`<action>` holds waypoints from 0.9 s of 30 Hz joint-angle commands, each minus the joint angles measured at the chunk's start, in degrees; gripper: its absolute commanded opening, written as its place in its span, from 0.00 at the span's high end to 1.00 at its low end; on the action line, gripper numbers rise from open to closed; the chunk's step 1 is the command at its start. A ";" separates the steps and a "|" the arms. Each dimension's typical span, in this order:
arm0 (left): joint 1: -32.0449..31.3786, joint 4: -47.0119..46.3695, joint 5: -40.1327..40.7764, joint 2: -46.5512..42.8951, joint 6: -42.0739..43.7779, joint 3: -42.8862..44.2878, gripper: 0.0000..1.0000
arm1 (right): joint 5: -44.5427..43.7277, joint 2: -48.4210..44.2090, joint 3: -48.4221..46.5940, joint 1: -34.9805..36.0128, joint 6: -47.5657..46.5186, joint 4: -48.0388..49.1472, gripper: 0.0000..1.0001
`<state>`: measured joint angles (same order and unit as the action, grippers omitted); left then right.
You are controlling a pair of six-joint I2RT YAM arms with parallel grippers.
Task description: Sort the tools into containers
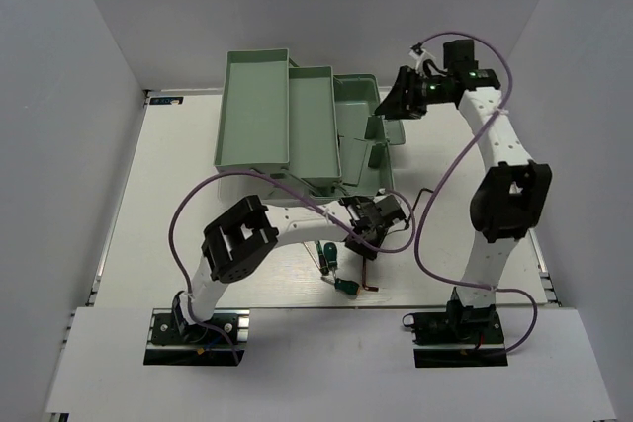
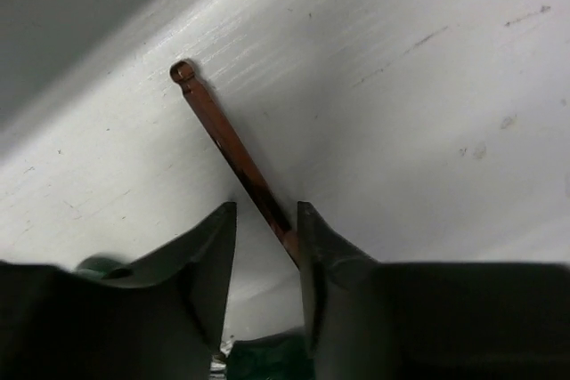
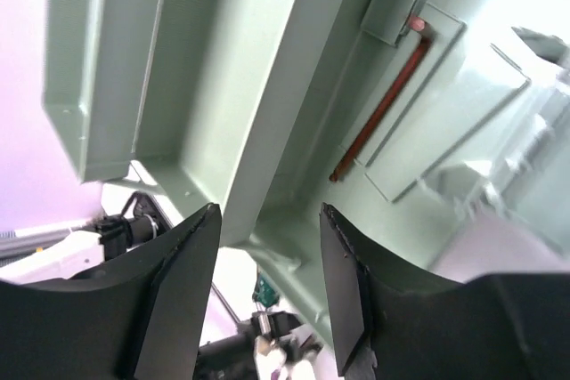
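Starting big: pale mint-green plastic toolbox [image 1: 252, 111] w/ stepped trays sits far-centre on the white table [image 1: 168, 244]. Right gripper [image 3: 269, 209] hangs over its base, jaws apart, nothing btwn them; a reddish-brown hex key [image 3: 383, 113] lies inside. Left gripper [image 2: 267, 206] is low by the near edge, jaws part-open, straddling a rust-brown ball-ended hex key [image 2: 227, 135]. Its shank runs diagonally away from the fingers, near end against one finger. Left arm's far nearer. Stubby green-handled screwdrivers [image 1: 346, 286] lie just beside and could snag.
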<state>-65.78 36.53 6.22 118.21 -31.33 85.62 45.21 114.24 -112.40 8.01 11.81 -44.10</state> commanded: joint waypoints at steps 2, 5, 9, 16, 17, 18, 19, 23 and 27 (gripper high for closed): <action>-2.68 8.45 5.73 6.41 -5.84 2.00 0.66 | 2.07 -6.03 5.60 -3.34 1.55 3.05 0.46; -4.09 11.98 8.54 9.31 -7.69 2.53 0.76 | 0.59 -8.23 9.56 -5.72 -0.29 1.13 0.43; -5.41 11.81 9.16 9.93 -9.71 -0.89 0.88 | -4.92 -13.23 15.17 -9.05 -7.64 -2.21 0.27; -5.94 8.82 9.69 7.31 -5.07 3.04 1.00 | -14.97 -20.71 30.56 -13.19 -15.50 -2.92 0.52; -5.94 9.51 9.69 7.29 -4.45 6.54 1.00 | -15.50 -20.98 31.18 -13.72 -16.98 -3.36 0.69; -5.94 10.04 9.69 6.51 -3.66 8.40 1.00 | -17.68 -21.24 31.54 -13.98 -17.26 -3.97 0.76; -5.94 10.92 9.69 5.37 -3.65 10.42 1.00 | -18.40 -20.99 32.24 -14.34 -17.87 -5.20 0.78; -4.71 12.33 10.48 1.07 -2.07 18.08 1.00 | -20.43 -18.79 32.85 -14.07 -20.51 -10.91 0.72; -2.61 14.96 11.80 -0.09 -0.31 24.93 1.00 | -21.57 -18.61 37.16 -13.72 -20.87 -9.26 0.62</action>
<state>-70.22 49.58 17.02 123.90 -33.71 105.27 25.78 95.09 -77.45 -6.11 -6.70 -51.33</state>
